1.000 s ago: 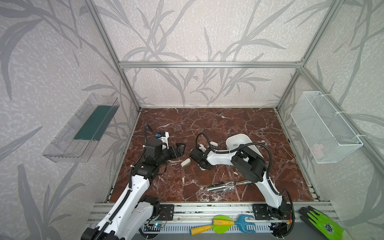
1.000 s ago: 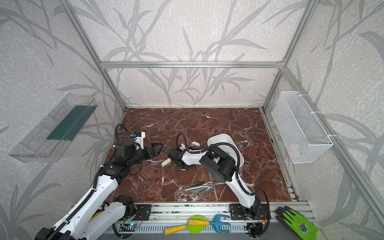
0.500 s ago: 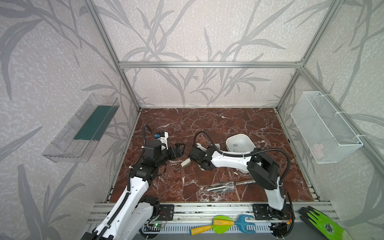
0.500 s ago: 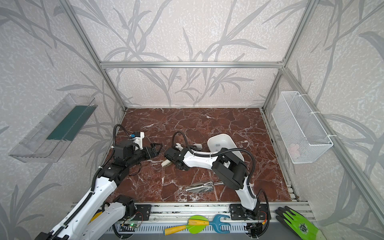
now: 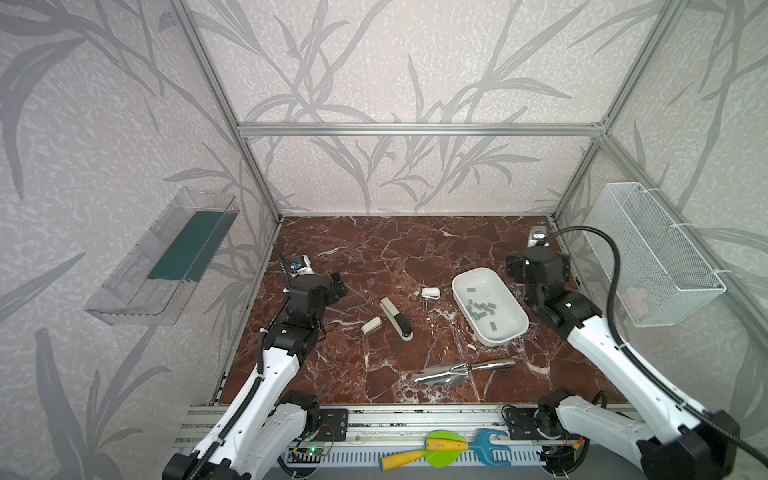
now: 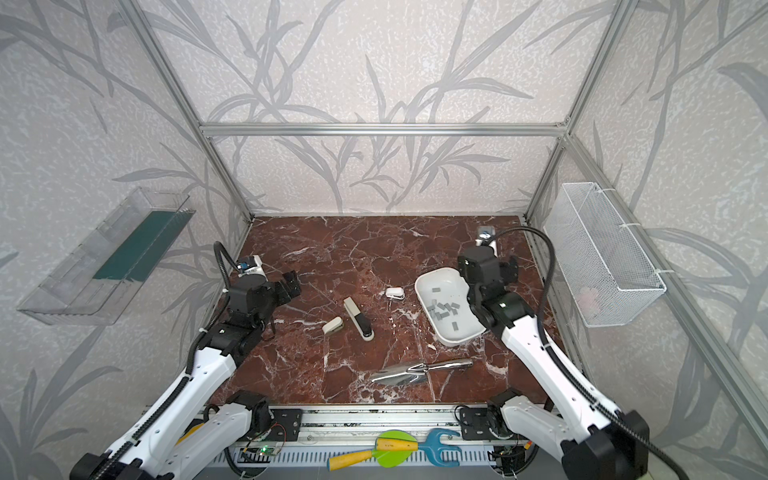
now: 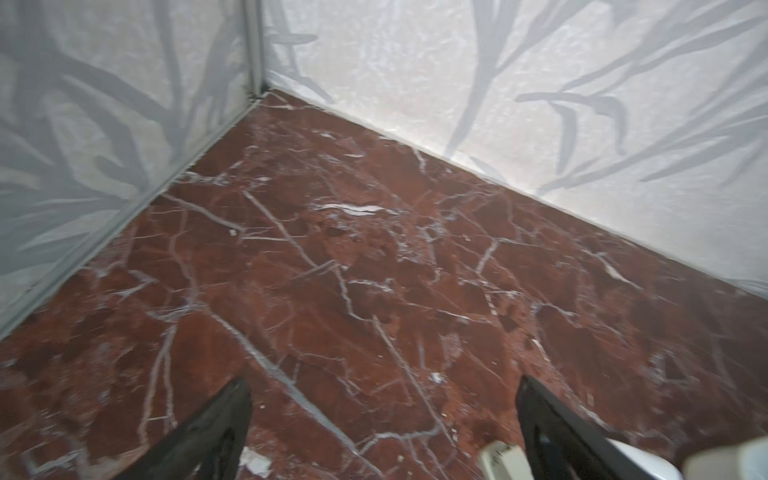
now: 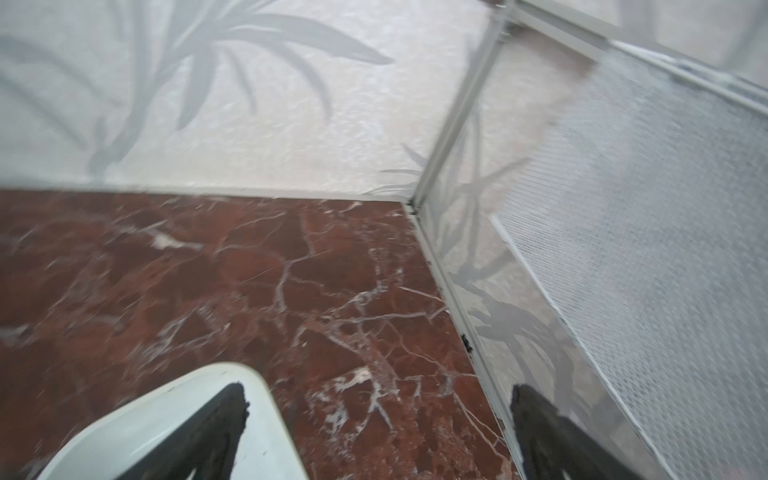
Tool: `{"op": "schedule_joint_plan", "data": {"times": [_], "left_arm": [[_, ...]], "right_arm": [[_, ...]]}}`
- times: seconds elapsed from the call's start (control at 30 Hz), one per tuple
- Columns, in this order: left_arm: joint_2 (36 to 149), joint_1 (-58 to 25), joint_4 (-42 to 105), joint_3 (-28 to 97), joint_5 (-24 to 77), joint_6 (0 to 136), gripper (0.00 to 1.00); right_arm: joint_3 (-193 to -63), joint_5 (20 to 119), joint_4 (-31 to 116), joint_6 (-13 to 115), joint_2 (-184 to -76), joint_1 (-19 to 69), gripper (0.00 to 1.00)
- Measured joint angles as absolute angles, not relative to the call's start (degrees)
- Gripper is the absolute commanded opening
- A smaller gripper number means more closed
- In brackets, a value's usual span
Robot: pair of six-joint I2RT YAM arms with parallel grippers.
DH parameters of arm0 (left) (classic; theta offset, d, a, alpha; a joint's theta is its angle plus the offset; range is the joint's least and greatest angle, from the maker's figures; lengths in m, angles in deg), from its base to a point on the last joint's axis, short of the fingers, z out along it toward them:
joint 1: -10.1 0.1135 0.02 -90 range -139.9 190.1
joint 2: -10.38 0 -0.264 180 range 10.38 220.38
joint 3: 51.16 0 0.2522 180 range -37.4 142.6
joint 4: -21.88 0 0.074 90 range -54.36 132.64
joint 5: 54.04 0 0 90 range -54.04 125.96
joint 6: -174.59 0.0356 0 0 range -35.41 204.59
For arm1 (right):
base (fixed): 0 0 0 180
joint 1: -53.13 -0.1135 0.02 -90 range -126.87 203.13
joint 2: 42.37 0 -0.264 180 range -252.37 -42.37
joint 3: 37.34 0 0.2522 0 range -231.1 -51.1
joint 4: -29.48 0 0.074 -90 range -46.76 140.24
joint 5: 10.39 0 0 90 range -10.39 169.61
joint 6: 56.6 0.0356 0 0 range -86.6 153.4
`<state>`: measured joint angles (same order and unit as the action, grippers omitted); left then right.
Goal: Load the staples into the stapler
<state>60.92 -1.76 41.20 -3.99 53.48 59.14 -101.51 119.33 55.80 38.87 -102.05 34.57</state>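
1. in both top views your landmark is the white tray (image 5: 460, 291) on the red marble tabletop (image 5: 374, 249). the staples (image 5: 481, 309) lie loose inside it, a grey scatter mostly around its middle.
2. in a top view the stapler (image 5: 397, 319) lies flipped open, well to the left of the tray. a beige piece (image 5: 371, 326) sits just beside it, on the side away from the tray. a small white stapler (image 5: 430, 293) lies between the open one and the tray. a shiny metal scoop (image 5: 461, 370) lies on the tray's near side.
3. your left gripper (image 5: 337, 284) hovers farther from the tray than the stapler does. your right gripper (image 5: 536, 268) is just beside the tray's far right end.
4. in the left wrist view, the fingers (image 7: 216, 432) are spread wide over bare marble and grip nothing.
5. in the right wrist view, the fingers (image 8: 199, 432) are spread wide and empty. one is over the tray's end, the other by the wall under the wire basket (image 8: 644, 208).
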Motion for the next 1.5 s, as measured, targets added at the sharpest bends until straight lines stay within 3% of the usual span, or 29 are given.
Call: {"op": "schedule_joint_plan", "data": {"times": [0.17, 0.5, 0.73, 1.23, 1.5], "left_arm": [[65.30, -1.17, 30.29, -10.00, 64.00, 65.21, 1.00], [78.32, 1.34, 6.54, -17.36, 73.70, 73.06, 1.00], [89.49, 2.04, 1.57, -15.62, 74.95, 75.62, 1.00], [88.00, 2.35, -0.57, -15.14, 72.87, 76.10, 1.00], [87.48, 2.35, -1.73, -15.92, 69.29, 77.17, 1.00]], "right_arm": [[-99.09, 115.42, 50.75, 44.99, -112.06, 44.25, 0.99], [-94.23, 112.84, 40.82, 49.30, -129.77, 51.09, 0.99], [-95.87, 105.39, 38.11, 49.34, -133.92, 53.78, 0.99], [-91.98, 78.85, 33.04, 40.64, -133.00, 53.69, 0.99], [-79.96, 74.81, 11.60, 33.91, -129.35, 50.89, 0.99]]}}
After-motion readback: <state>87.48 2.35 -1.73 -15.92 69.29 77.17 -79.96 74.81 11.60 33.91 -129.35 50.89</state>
